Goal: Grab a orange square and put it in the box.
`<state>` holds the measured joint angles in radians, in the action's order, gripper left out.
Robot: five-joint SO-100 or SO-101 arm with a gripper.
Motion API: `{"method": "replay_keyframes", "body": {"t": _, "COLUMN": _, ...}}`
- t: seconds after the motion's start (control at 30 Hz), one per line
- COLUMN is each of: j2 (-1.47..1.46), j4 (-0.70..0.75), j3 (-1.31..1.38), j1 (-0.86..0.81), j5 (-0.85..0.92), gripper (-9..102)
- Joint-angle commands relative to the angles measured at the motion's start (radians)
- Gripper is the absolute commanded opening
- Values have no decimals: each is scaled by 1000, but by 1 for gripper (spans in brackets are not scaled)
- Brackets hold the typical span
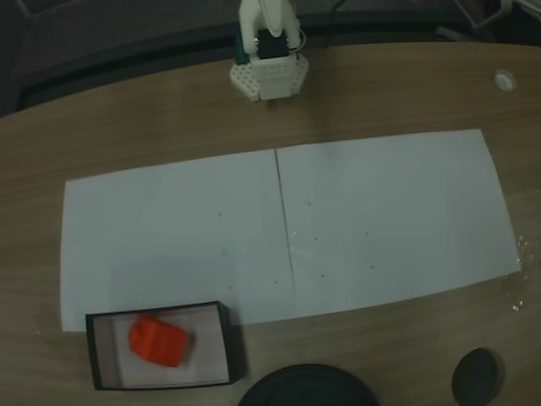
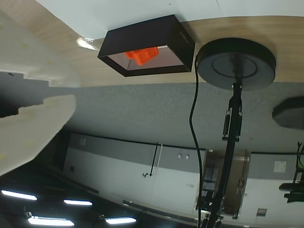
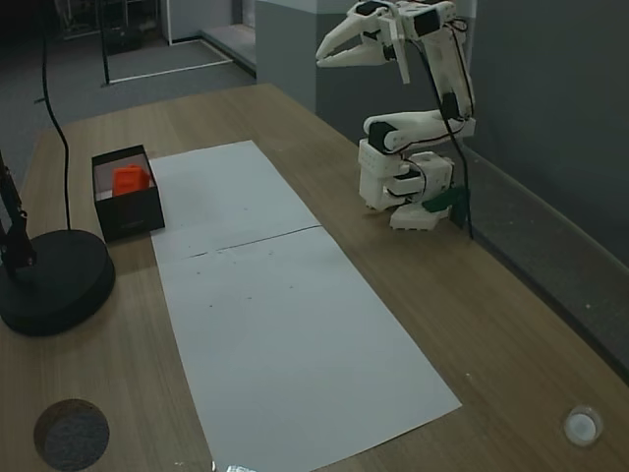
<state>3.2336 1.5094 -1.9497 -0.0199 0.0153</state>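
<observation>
Block (image 1: pixel 157 341) lies inside the box (image 1: pixel 228 342) at the desk's corner; the gripper (image 3: pixel 327 56), raised by its base, is slightly open and empty. Task looks finished; nothing more needed.

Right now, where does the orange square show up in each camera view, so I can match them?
A fixed view: the orange square sits bottom left, inside the box.
Wrist view: the square is top centre, in the box, with the picture upside down.
Another fixed view: the square is at left.
Shared landmark: the round black base beside the box.
</observation>
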Motion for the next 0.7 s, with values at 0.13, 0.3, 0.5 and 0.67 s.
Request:
{"method": "replay_keyframes", "body": {"t": 0.13, "j2": 202, "j4": -75, "j3": -153, "j1": -2, "j5": -3, "gripper": 0}}
{"method": "replay_keyframes", "body": {"t": 0.3, "j2": 245, "j4": -241, "j3": -357, "j1": -5, "j5": -3, "gripper": 0}}
{"method": "replay_keyframes", "body": {"t": 0.5, "j2": 245, "j4": -448, "j3": -647, "j1": -40, "j5": -5, "gripper": 0}}
{"method": "replay_keyframes", "body": {"t": 0.67, "j2": 245, "j4": -658, "j3": -948, "j1": -126, "j5": -6, "gripper": 0}}
